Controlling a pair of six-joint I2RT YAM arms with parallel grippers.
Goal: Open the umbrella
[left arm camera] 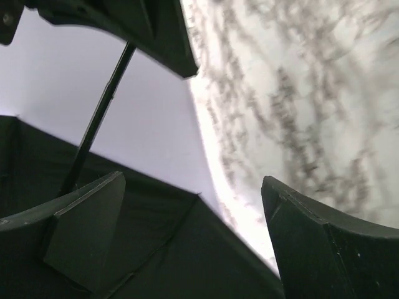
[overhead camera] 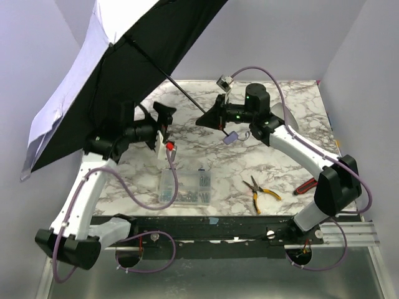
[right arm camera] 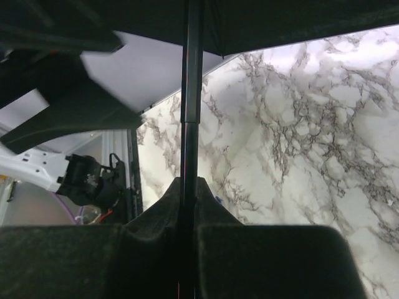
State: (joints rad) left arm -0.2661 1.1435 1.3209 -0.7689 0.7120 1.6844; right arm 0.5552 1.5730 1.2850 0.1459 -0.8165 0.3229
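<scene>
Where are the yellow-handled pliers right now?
In the top view, the yellow-handled pliers lie near-right on the marble table, between the clear screw box and a red-handled tool.

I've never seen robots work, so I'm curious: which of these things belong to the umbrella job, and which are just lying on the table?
Part of the job: open folding umbrella, pale lilac canopy, black underside; right gripper, shut on its thin black shaft; left gripper, open.
Lying about: clear plastic box; yellow-handled pliers; small red-and-black tool.
</scene>
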